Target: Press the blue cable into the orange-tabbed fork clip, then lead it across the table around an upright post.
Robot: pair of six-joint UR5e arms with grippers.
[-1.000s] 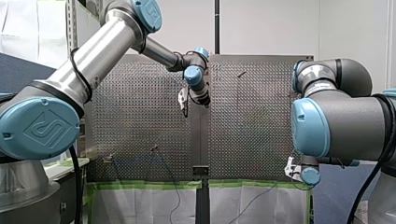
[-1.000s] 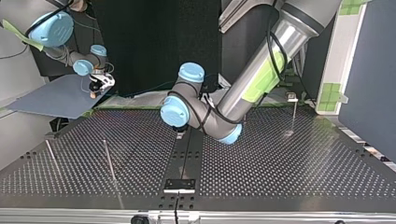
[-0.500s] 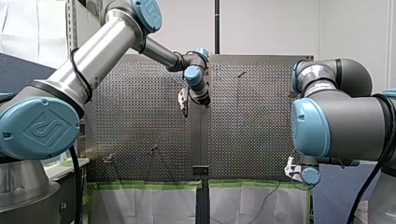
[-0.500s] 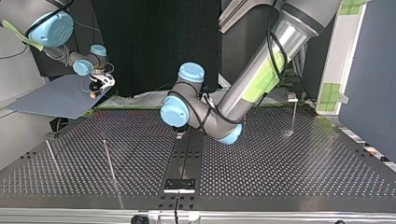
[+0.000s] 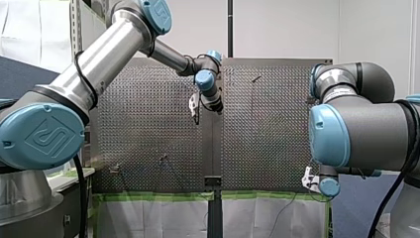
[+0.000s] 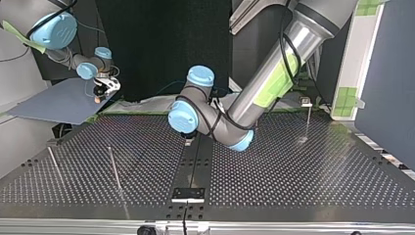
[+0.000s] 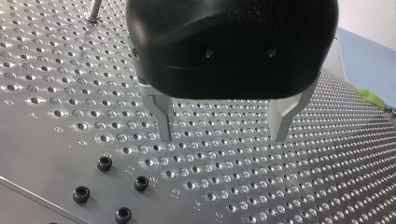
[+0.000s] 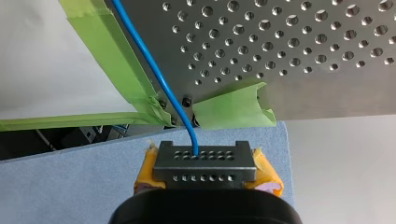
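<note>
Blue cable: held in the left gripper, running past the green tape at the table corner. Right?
Not the left. The right wrist view shows the blue cable held in the right gripper, running past the green tape at the table corner. In the left wrist view the left gripper is open and empty.

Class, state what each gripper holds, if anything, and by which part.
My right gripper clamps the blue cable; where along its length is hidden. My left gripper is open and empty.

Robotics lab: perforated metal table (image 6: 303, 171), green tape (image 8: 112, 60), left arm (image 5: 99, 64), right arm (image 5: 366, 129).
</note>
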